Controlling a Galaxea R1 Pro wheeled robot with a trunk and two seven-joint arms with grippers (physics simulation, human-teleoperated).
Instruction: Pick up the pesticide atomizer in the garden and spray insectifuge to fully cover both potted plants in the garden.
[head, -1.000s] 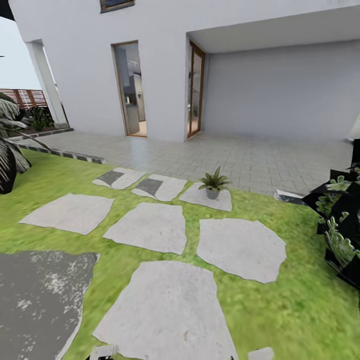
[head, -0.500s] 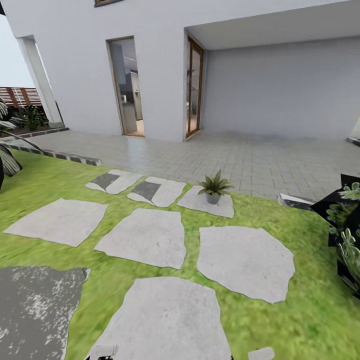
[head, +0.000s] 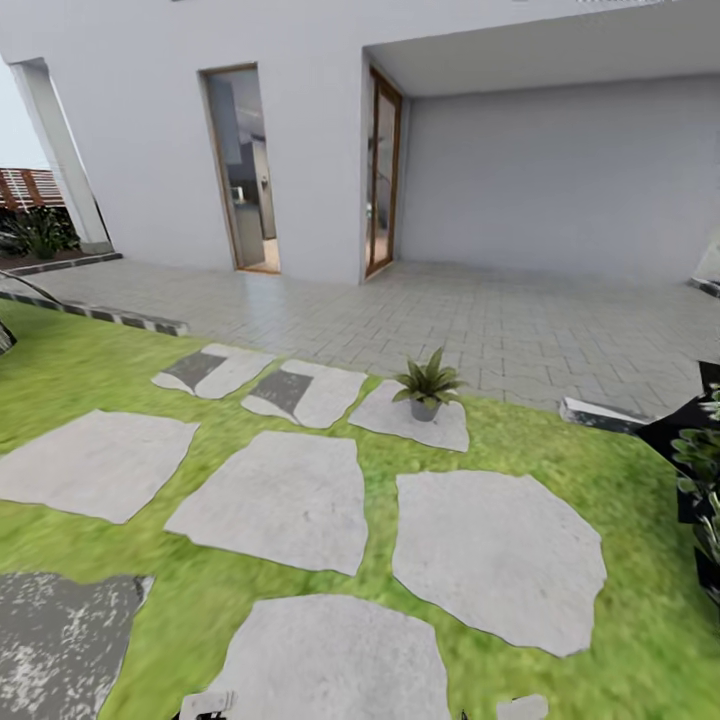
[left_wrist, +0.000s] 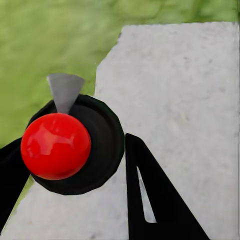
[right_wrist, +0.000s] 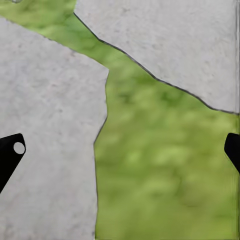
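My left hand (left_wrist: 75, 165) grips the pesticide atomizer (left_wrist: 56, 146); my right hand (right_wrist: 120, 150) is open. I've rolled closer to the potted plant (head: 427, 383) on its stepping stone (head: 410, 418)'s far edge, nearing spraying range.

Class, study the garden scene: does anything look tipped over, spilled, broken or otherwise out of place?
Nothing stands out. The potted plant stands upright on a stepping stone near the paved patio, with no soil or liquid spilled around it. The left gripper holds the atomizer, seen end-on; the right gripper is open above grass.
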